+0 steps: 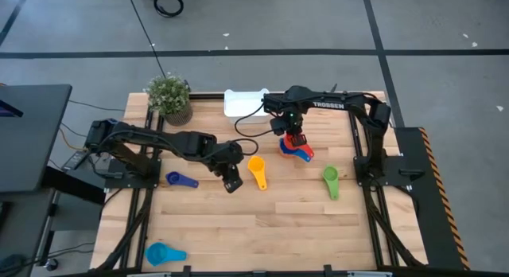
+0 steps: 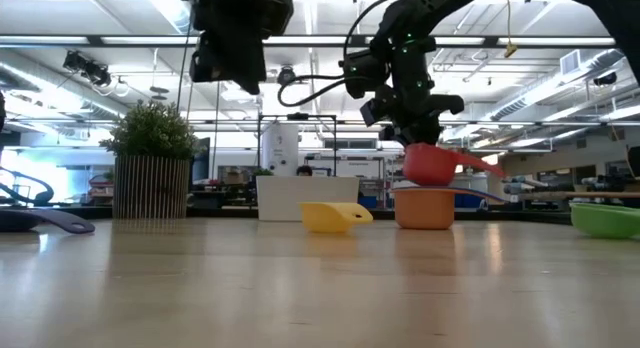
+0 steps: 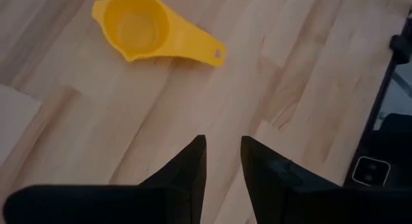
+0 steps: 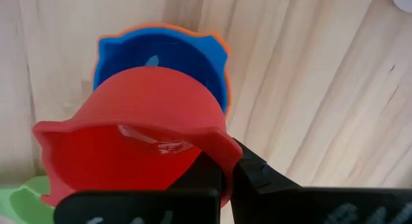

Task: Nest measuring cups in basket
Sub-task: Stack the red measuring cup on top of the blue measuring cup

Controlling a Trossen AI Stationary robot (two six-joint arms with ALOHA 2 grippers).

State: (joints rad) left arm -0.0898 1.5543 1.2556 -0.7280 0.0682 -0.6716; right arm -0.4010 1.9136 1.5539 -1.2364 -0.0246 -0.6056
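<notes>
While the right gripper hangs clenched on the red cup above a blue-in-orange stack | left gripper empty, jaws slightly parted, near yellow cup | basket holds nothing visible; green and two blue cups loose on desk.

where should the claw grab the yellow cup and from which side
Probably by the rim of its bowl, coming straight down. The yellow cup lies upright and open on the table with clear wood all round, so one finger can go inside the bowl and one outside. Its flat handle lies low, harder to pinch.
</notes>
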